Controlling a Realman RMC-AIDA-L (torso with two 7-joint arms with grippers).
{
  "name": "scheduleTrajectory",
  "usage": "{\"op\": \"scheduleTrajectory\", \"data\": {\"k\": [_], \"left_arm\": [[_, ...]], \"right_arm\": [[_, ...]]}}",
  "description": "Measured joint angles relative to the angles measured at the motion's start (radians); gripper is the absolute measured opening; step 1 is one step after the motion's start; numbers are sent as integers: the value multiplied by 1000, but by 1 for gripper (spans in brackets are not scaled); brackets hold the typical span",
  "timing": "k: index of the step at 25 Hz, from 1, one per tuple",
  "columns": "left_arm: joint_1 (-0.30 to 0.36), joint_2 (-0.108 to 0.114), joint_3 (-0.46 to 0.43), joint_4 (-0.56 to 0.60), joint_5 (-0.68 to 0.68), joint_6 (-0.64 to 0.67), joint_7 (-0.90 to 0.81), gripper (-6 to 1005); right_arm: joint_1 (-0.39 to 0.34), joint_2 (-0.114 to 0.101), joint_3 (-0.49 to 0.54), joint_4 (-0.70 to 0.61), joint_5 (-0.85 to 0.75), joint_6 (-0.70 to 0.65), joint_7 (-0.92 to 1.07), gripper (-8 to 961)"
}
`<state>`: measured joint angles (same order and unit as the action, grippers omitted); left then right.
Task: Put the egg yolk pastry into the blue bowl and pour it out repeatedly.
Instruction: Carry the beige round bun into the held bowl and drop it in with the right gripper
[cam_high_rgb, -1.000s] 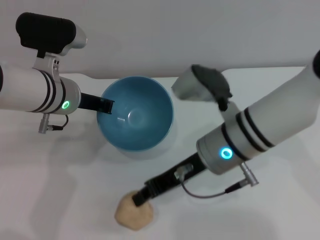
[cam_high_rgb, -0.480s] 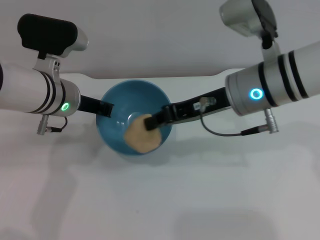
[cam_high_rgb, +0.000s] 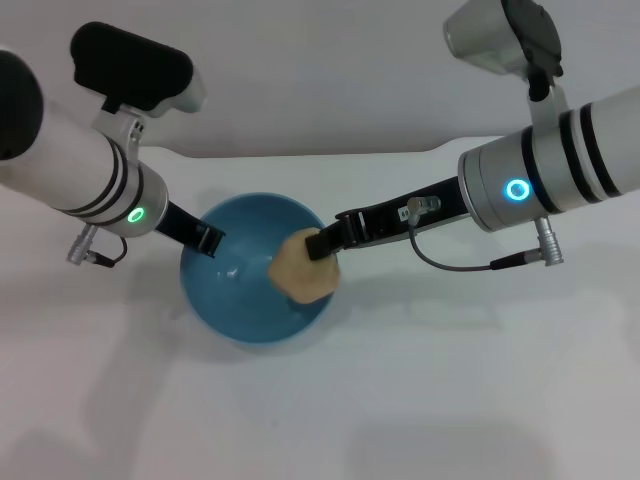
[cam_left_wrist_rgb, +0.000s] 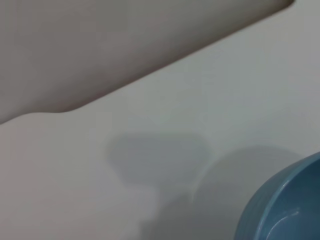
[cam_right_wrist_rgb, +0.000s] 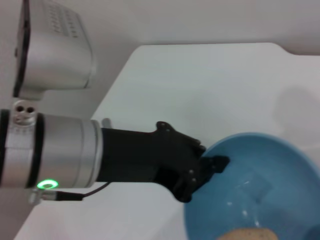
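- Head view: the right gripper (cam_high_rgb: 322, 246) is clamped on the egg yolk pastry (cam_high_rgb: 305, 271), holding it over the blue bowl (cam_high_rgb: 240, 295), just inside the rim on the side away from the left arm; whether the pastry touches the bowl wall cannot be told.
- Head view: the left gripper (cam_high_rgb: 209, 240) is closed on the bowl's rim at the opposite side, and the bowl sits near the middle of the white table (cam_high_rgb: 450, 390), well away from its front edge.
- Head view: the pastry is a lumpy, matte, pale tan ball, likely light and soft, perhaps crumbly, so a gentle pinch across its widest part seems the safest hold.
- Head view: the bowl is round, deep and glossy light blue; it looks stiff and smooth, probably slippery, so the rim is the sensible place to grip it.
- Left wrist view: only a curved slice of the bowl (cam_left_wrist_rgb: 282, 210) shows above the pale table (cam_left_wrist_rgb: 150, 150), with ridged rings on its outer wall; the arm's own fingers do not appear.
- Right wrist view: the left gripper (cam_right_wrist_rgb: 212, 167), dark and matte, pinches the bowl's rim (cam_right_wrist_rgb: 240, 140); highlights gleam on the smooth inside, and a sliver of the pastry (cam_right_wrist_rgb: 247, 235) shows at the frame's edge.
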<state>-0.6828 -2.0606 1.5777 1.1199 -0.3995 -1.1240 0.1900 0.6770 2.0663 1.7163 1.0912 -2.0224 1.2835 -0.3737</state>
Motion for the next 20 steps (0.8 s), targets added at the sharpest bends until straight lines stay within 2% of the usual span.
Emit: {"op": "scheduleTrajectory", "data": {"k": [8, 15, 20], "left_arm": [[-36, -3, 8, 0, 0, -105, -1, -2], [-46, -5, 9, 1, -6, -117, -1, -2], [-49, -6, 9, 3, -7, -122, -1, -2]], "right_arm": [[3, 4, 0, -10, -70, -64, -4, 2], [17, 8, -53, -15, -58, -100, -108, 18], [44, 9, -83, -69, -58, -115, -125, 32]]}}
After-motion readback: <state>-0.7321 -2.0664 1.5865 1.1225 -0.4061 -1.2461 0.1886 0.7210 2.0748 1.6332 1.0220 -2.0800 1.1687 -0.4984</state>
